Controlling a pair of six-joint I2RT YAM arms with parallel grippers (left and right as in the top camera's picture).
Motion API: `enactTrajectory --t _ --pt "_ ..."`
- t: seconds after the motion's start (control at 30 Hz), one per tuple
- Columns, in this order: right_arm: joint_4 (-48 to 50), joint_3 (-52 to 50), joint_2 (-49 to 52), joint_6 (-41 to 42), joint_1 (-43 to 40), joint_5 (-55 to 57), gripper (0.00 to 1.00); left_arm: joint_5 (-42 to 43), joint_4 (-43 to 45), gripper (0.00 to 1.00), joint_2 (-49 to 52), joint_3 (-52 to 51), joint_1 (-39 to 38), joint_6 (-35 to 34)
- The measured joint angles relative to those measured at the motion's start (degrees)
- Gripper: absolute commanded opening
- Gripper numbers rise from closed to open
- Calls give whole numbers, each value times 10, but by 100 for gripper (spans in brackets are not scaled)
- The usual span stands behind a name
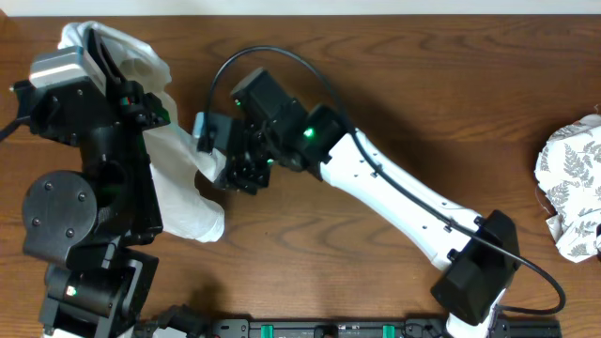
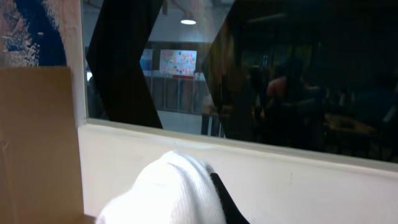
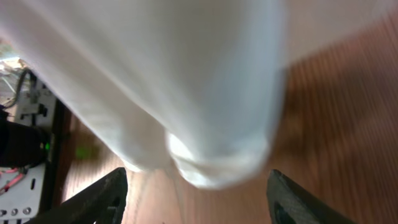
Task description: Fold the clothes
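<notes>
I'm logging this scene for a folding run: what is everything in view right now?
T-shirt: one, white, left part of the table, hanging bunched from the left gripper.
fern-print cloth: one, white with grey leaves, crumpled at the table's right edge.
table: one, brown wood, under everything.
window: one, dark glass, seen only by the left wrist camera.
left gripper: one, black, raised, shut on the T-shirt.
right gripper: one, black, open, at the hanging T-shirt's lower part, not closed on it.
</notes>
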Motion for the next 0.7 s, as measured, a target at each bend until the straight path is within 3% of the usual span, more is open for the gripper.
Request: enactTrajectory --t 0.7 --pt "109 0 0 156 28 163 69 -41 54 6 1 0 0 0"
